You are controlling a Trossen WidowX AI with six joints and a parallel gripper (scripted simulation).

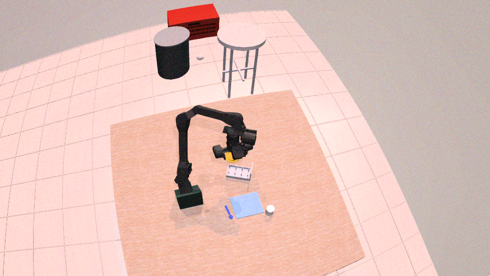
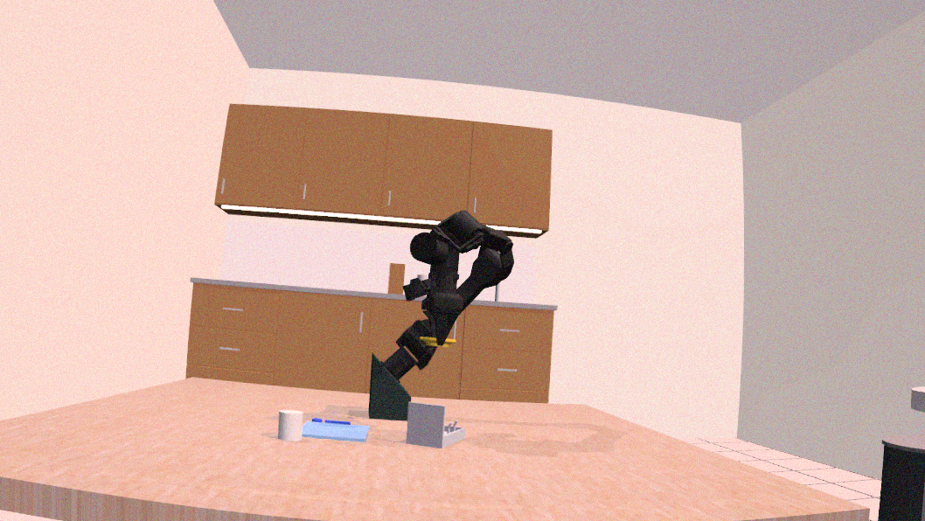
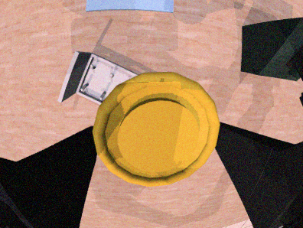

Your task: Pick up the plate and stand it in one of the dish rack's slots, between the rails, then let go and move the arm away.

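Observation:
The yellow plate (image 1: 231,158) (image 2: 426,340) (image 3: 158,141) lies level, high above the table. My gripper (image 2: 440,341) (image 3: 157,130) points down and is shut on the plate, with one finger at each side of its rim. In the top view the hand partly hides the plate. The light grey dish rack (image 1: 238,178) (image 2: 425,424) (image 3: 71,76) stands on the table with a tall panel at one end and several slots between short rails. In the wrist view it shows beyond the plate to the upper left, partly covered by the plate. Its visible slots hold nothing.
A light blue board (image 1: 247,205) (image 2: 336,431) (image 3: 130,5) lies near the rack. A white cup (image 1: 270,208) (image 2: 290,426) stands beside it, and a blue spoon (image 1: 227,210) (image 2: 337,422) lies at its other side. A round stool (image 1: 241,35) stands beyond the table.

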